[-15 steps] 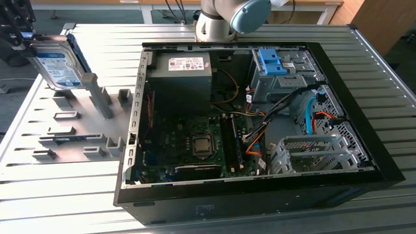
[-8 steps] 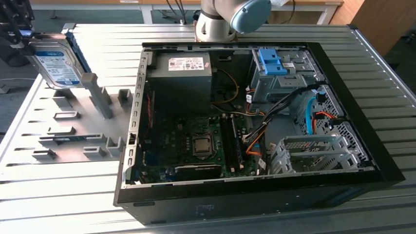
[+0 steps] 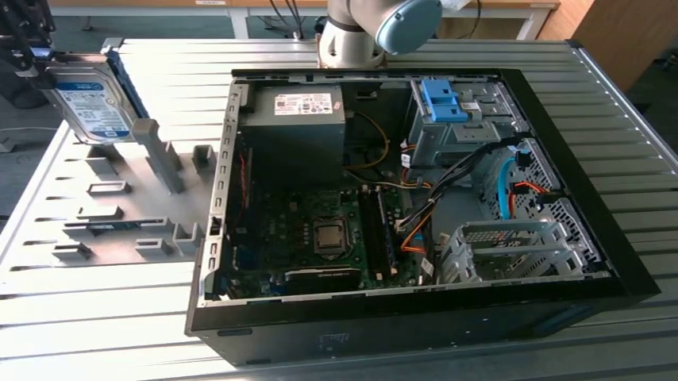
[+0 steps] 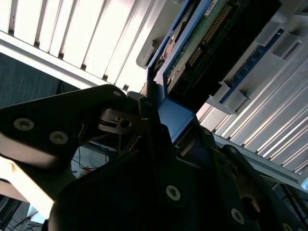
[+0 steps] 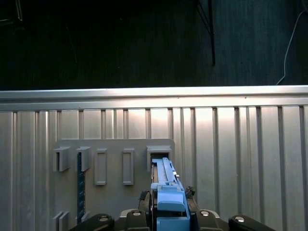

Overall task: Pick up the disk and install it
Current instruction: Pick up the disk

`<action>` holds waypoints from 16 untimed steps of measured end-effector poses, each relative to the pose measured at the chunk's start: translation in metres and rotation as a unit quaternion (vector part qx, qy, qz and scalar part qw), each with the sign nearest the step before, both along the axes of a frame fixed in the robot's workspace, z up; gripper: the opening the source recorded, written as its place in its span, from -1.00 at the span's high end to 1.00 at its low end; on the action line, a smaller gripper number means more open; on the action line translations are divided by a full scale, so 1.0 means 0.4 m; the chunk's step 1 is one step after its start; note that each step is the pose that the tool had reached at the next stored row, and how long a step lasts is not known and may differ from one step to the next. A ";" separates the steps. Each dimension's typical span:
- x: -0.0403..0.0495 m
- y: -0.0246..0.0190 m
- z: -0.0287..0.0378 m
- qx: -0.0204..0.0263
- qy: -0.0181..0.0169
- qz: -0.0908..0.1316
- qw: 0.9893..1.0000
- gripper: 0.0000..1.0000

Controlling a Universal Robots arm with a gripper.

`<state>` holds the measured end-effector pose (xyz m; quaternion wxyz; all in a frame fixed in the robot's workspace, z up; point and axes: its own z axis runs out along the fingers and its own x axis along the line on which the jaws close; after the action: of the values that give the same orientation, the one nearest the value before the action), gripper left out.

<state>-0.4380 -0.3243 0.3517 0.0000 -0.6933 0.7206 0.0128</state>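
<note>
The jaws were clamped on the disk, which stood upright between them. The grasp looked made; installation remained, with the computer case well apart from the jaws.

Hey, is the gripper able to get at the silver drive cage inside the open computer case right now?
Likely yes. The computer case lies open on top and nothing covers the silver drive cage; cables only run beside it. The gripper is holding the disk, though.
</note>
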 end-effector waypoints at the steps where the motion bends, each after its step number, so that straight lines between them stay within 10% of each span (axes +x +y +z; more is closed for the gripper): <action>1: 0.000 0.000 0.001 0.000 0.000 0.000 1.000 0.26; 16: 0.000 0.000 0.017 0.000 0.000 0.000 1.000 0.26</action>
<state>-0.4380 -0.3243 0.3586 0.0001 -0.6933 0.7206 0.0127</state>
